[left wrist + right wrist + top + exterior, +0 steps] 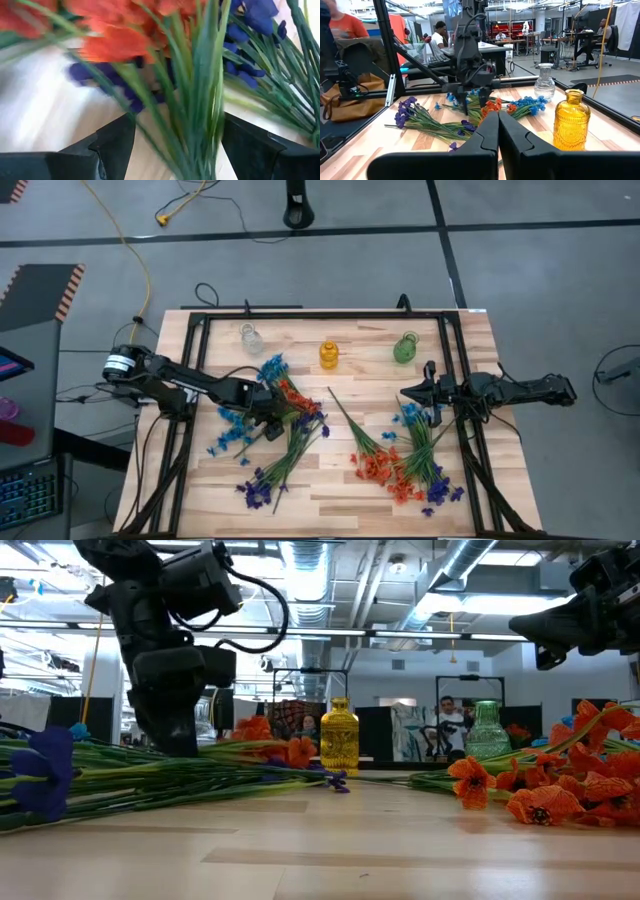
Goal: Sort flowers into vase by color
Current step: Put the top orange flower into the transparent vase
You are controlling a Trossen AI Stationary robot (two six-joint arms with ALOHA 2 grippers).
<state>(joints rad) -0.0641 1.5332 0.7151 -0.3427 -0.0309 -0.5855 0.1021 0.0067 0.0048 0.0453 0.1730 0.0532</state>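
no text, label, brand, number or sign can be read anywhere in these views, neither on the table nor in the room behind it.

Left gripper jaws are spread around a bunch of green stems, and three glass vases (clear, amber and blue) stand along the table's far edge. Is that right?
One detail is wrong: the third vase is green, not blue. The high view shows the clear glass vase, the amber glass vase and the green glass vase in a row. The left wrist view confirms the left gripper has its jaws spread around the green stems.
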